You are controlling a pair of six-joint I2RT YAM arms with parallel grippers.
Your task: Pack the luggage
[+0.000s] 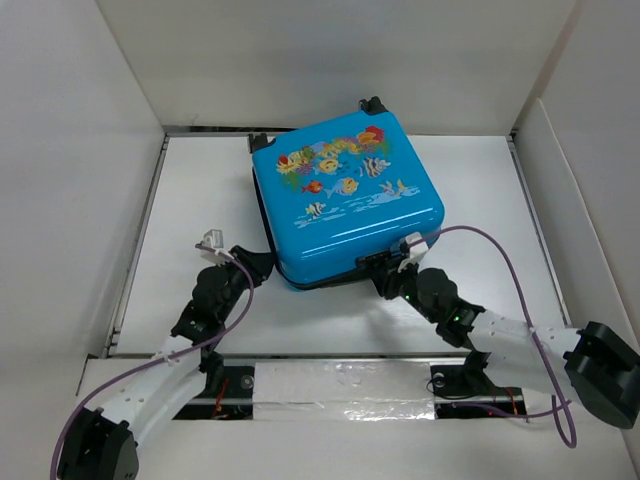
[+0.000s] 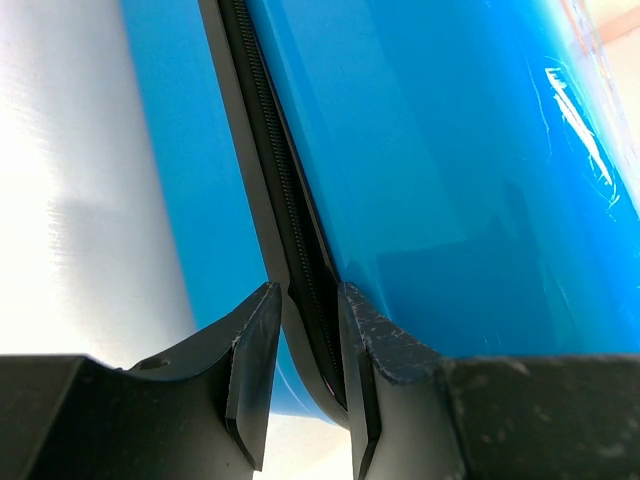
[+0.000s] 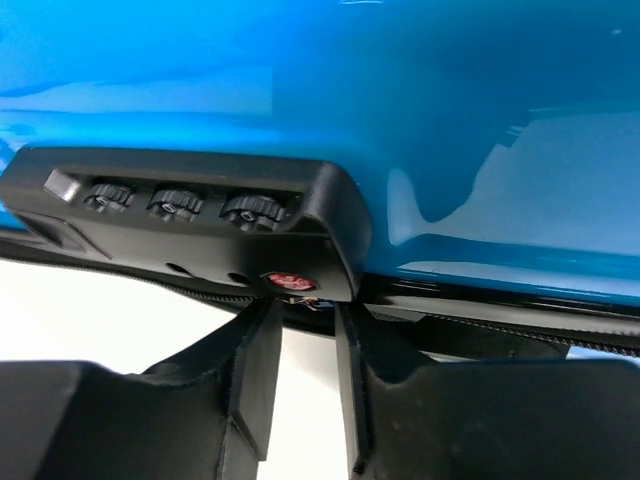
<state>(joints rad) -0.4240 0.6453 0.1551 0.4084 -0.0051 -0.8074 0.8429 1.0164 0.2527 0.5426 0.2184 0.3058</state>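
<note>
counting one closed luggage toward 12 o'clock. our left gripper straddles its zipper at 7 o'clock, whether it pinches we cannot tell; our right gripper, fingers slightly apart, sits under one three-dial lock at 5 o'clock.

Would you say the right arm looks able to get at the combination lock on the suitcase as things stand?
Probably yes: the right claw sits directly under the combination lock on the near side of the luggage, close to its housing, with nothing visibly in the way.
</note>
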